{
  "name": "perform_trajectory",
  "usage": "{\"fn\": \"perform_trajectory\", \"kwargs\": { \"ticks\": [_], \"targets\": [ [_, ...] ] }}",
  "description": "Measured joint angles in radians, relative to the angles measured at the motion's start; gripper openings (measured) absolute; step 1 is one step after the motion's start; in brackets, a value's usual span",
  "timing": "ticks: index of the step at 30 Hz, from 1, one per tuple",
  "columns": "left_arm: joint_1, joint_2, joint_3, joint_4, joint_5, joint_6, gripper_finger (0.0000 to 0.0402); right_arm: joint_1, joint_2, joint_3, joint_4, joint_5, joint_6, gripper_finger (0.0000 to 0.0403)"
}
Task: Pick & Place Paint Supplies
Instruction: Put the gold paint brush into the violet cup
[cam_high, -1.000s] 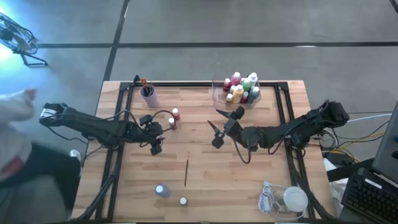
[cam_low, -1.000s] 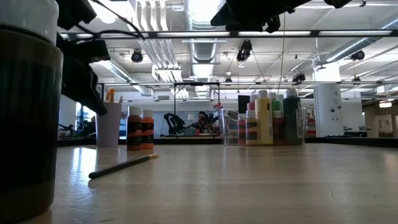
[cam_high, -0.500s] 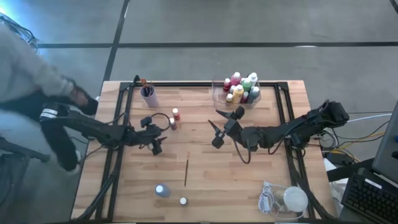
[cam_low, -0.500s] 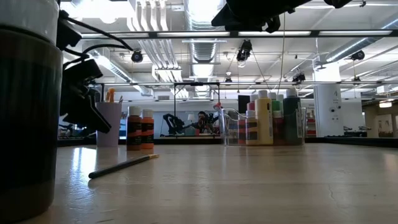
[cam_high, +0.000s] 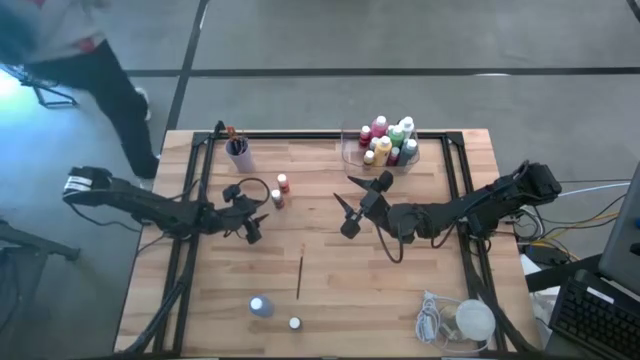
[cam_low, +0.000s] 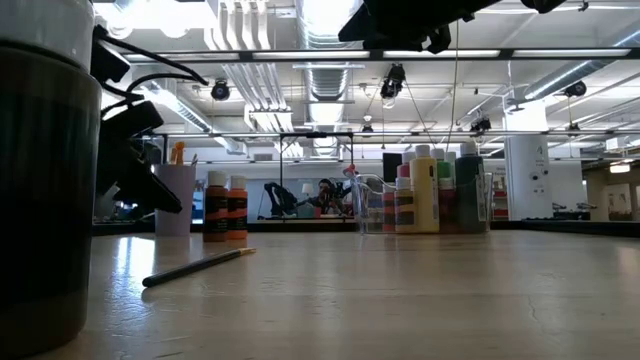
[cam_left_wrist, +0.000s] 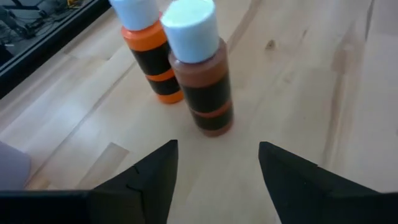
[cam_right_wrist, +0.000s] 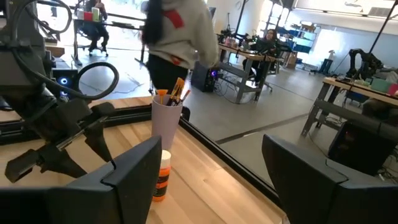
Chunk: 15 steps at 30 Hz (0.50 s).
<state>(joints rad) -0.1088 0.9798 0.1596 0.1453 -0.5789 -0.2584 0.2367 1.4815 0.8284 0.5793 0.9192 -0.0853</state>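
My left pincer (cam_left_wrist: 214, 165), released and empty, faces the upright brown white-capped paint bottle (cam_left_wrist: 200, 71) dead ahead on the wooden tabletop (cam_left_wrist: 323, 93), the orange bottle (cam_left_wrist: 148, 53) just beyond it.

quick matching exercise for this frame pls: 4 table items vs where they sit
Items:
1. purple cup
2. clear tray
3. loose brush
4. white lump with cord

Places:
A. near right corner
B. far edge, left of centre, brushes standing in it
C. middle of table, lying flat
D. far edge, right of centre, full of bottles

Pairs: 1-B, 2-D, 3-C, 4-A
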Motion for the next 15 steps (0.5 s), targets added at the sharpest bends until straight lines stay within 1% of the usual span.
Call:
{"fn": "perform_trajectory", "kwargs": {
  "ticks": [4,9,13,15],
  "targets": [
    [0.017,0.0,0.0,0.018,0.0,0.004,0.0246,0.0,0.0,0.0,0.0,0.0,0.0,0.0279],
    [0.032,0.0,0.0,0.028,0.006,0.024,0.0244,0.0,0.0,0.0,0.0,0.0,-0.003,0.0265],
    [0.056,0.0,-0.001,0.028,0.046,0.045,0.0241,0.0,0.0,0.0,0.0,0.0,-0.003,0.0252],
    [0.067,0.0,-0.001,0.028,0.047,0.048,0.0241,0.0,0.0,0.0,0.0,0.0,-0.003,0.0248]
  ]
}}
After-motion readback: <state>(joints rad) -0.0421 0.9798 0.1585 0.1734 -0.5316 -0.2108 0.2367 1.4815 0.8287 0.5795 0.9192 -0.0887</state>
